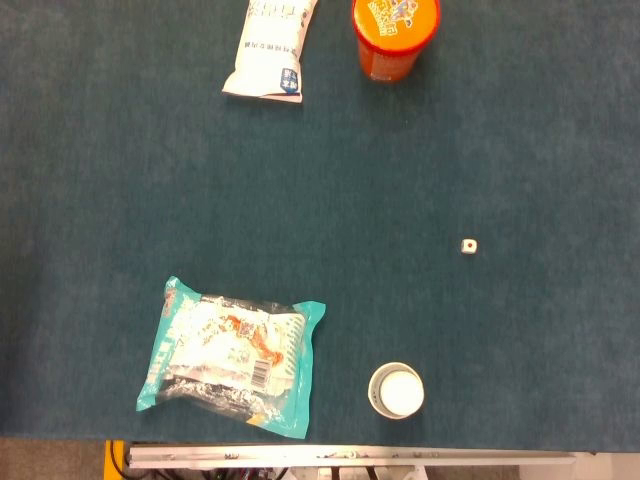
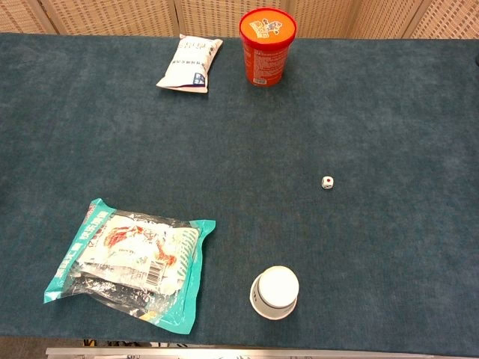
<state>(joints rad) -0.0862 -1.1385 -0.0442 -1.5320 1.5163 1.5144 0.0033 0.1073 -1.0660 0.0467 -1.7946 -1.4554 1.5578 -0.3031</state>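
Teal felt table (image 2: 419,97) fills both views; woven beige panels run behind its far edge in the chest view, and a metal rail lines the near edge. Neither hand shows in either view, so I cannot tell whether the fingers are apart or closed, and nothing on the table can be placed against a hand. Nearest the robot's edge: a small white paper cup (image 2: 275,292), standing upside down with its flat base up, just inside the near edge and slightly right of centre. Left of it, apart from it, lies a teal snack packet (image 2: 131,263), flat, its long axis running from far-left to near-right in the chest view, barcode toward the cup side, its near corner close to the table edge. A small white die (image 2: 327,182) sits alone in the right-middle area, well apart from everything; a red pip shows on its top face in the chest view. At the far edge stands an orange tub (image 2: 263,46), upright with a printed lid, and just left of it lies a white pouch (image 2: 190,62), flat, its long axis pointing away from the robot and tilted a little. Open felt spans the whole middle band between the near pair and the far pair, and the right third holds only the die. The cup has free room to its right and beyond it.
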